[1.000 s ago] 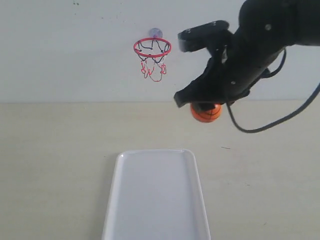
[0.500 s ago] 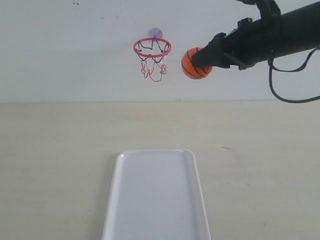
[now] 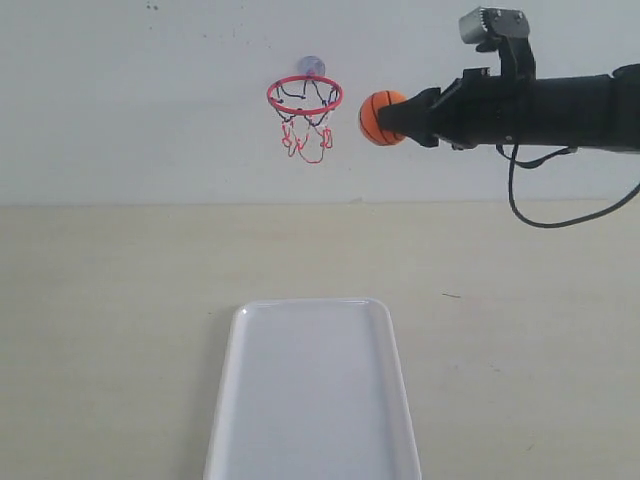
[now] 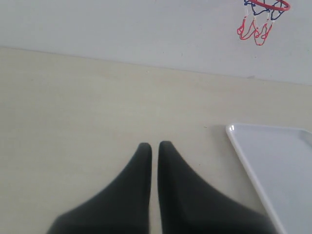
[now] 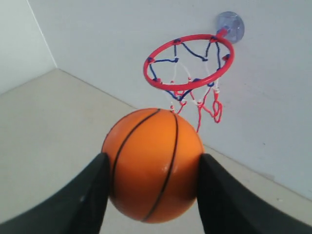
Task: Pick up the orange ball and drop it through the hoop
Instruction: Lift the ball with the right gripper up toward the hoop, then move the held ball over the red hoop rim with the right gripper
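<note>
The orange ball [image 3: 378, 118] [image 5: 153, 163] hangs in the air just right of the hoop [image 3: 304, 97], at about ring height and apart from it. My right gripper [image 3: 392, 118] [image 5: 152, 165] is shut on the ball, one black finger on each side. In the right wrist view the hoop's red ring [image 5: 189, 62] and net sit beyond the ball, with the clear suction cup [image 5: 230, 26] on the wall. My left gripper [image 4: 154, 146] is shut and empty, low over the table; it does not show in the exterior view. The hoop [image 4: 265, 9] appears far off there.
A long white tray [image 3: 312, 390] [image 4: 273, 165] lies on the beige table below the hoop, toward the near edge. A white wall [image 3: 150, 100] stands behind the table. The right arm's black cable [image 3: 545, 215] loops down beneath it.
The right arm has raised the ball a little, up to about ring height, and carried it left toward the hoop, levelling out to horizontal.
</note>
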`<state>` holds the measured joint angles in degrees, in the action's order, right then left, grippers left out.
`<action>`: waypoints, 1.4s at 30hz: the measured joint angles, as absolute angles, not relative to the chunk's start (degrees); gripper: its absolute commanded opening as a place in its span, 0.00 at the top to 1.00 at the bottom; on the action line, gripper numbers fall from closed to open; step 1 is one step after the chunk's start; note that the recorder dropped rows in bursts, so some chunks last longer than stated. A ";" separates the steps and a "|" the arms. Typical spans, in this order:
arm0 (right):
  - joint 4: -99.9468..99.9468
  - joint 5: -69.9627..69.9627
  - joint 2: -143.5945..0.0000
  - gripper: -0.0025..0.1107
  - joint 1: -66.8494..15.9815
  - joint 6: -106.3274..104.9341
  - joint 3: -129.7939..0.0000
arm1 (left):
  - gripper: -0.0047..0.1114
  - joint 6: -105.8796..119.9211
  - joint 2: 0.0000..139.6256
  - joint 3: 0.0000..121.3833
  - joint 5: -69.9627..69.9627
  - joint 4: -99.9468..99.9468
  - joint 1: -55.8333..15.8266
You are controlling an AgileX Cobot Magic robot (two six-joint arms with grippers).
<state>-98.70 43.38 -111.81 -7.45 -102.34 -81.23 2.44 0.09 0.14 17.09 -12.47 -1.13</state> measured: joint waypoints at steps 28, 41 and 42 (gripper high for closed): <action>-99.43 33.17 -129.63 0.98 -13.72 -103.30 -113.80 | 0.92 2.44 0.09 0.14 17.09 -12.47 -1.13; -99.43 30.94 -136.48 0.98 -16.53 -99.24 -124.33 | 0.92 2.44 0.09 0.14 17.09 -12.47 -1.13; -99.52 30.17 -136.72 0.98 -16.88 -99.24 -124.73 | 0.92 2.44 0.09 0.14 17.09 -12.47 -1.13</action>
<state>-99.52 30.17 -136.72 -16.88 -99.24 -124.73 2.44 0.09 0.14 17.09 -12.47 -1.13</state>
